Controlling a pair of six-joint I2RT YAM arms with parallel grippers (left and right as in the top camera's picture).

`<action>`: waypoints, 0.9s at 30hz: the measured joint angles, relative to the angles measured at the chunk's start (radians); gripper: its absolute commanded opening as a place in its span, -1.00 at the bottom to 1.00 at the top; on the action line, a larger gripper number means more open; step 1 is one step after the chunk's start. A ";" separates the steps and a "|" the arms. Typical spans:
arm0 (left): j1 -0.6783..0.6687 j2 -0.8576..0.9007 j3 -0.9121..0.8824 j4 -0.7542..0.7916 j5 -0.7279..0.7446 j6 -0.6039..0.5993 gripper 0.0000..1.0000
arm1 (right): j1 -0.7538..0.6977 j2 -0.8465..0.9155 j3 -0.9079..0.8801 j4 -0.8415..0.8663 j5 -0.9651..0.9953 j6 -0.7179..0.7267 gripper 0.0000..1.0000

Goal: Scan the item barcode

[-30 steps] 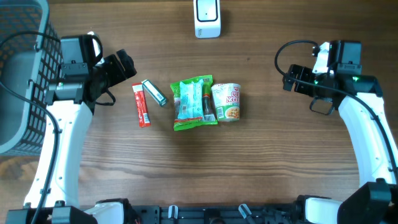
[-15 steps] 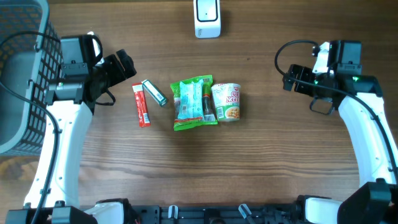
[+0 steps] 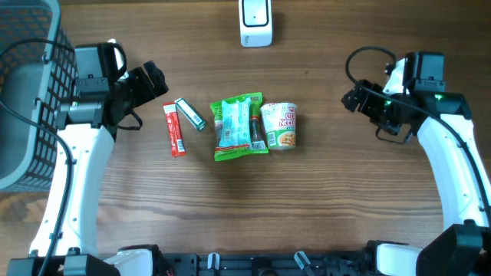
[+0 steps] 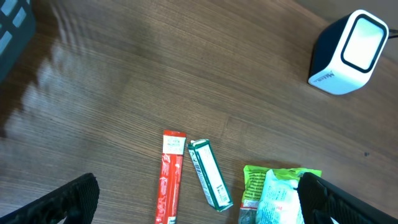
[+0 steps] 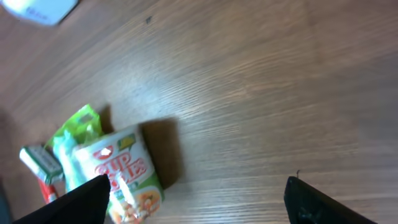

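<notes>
Plainly, left tool (image 3: 153, 83) and right tool (image 3: 353, 98) stand spread (both empty), flanking the cup noodles (image 3: 280, 126) and green packet (image 3: 239, 127).

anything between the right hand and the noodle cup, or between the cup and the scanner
Nothing visible: only bare wooden table separates the right hand from the white noodle cup, and the cup from the white box-shaped scanner. The green snack bag sits on the cup's far side.

The noodle cup (image 5: 121, 177) carries red lettering reading "CUP NOODLES" in the right wrist view. The scanner (image 4: 347, 53) has a small dark word on its white base, too small to read. Print on the red bar (image 4: 169, 177), the green-and-white box (image 4: 210, 182) and the green packet (image 3: 240, 126) is illegible.
</notes>
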 measured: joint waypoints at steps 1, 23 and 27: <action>0.000 0.000 0.000 0.000 0.000 0.000 1.00 | 0.008 0.000 0.004 -0.017 -0.017 -0.024 0.87; 0.000 0.000 0.000 0.000 0.000 0.000 1.00 | 0.379 0.193 0.352 -0.246 0.008 -0.163 1.00; 0.000 0.000 0.000 0.000 0.000 0.000 1.00 | 0.379 0.308 0.350 -0.220 0.016 -0.163 0.99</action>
